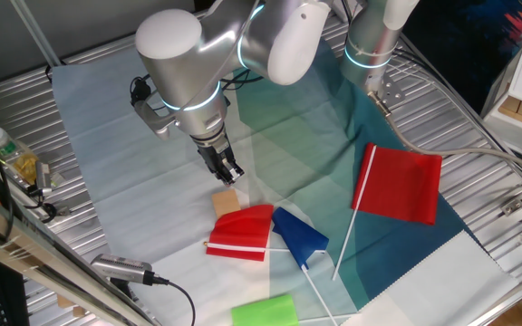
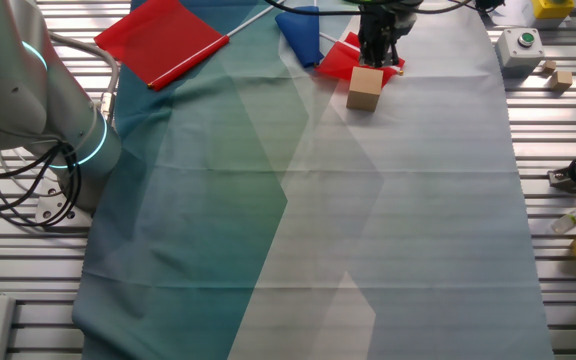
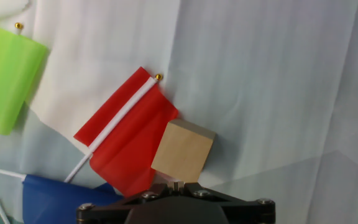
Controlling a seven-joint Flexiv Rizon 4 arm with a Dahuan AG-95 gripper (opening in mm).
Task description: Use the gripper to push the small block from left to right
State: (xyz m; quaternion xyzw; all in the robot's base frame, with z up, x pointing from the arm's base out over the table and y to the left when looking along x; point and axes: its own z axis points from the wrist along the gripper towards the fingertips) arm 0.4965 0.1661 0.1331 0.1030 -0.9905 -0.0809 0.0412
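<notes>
One small block (image 3: 183,151), plain tan wood, sits on the pale cloth (image 2: 418,200) over the bench (image 1: 25,91), w/ one corner lapping onto or touching a small red flag (image 3: 126,134); hand view shows it right in front of the gripper body. Gripper (image 1: 227,172) hangs just above and beside the block, fingers pointed down; in the other fixed view it stands directly behind the block, but higher up, not touching it. Fingers look drawn together into one narrow tip, nothing held between them; that suits a push, since a closed tip acts as a single blunt pusher narrower than the block. Placement above and just behind the block fits a shove rather than a pick. Judged from this, the push is not under way: block not yet far across the cloth. Risk: block sits skewed to the gripper in the hand view, so an off-centre push could spin it instead of sliding it straight, and the flag edge under/near the corner may drag along. Further out: a blue flag (image 1: 299,237) beside the red one, a larger red flag (image 1: 404,186) well apart, a bright green flag (image 1: 264,311) near the bench edge, and a slimmer second arm (image 1: 374,36) standing upright at the back, not involved.
</notes>
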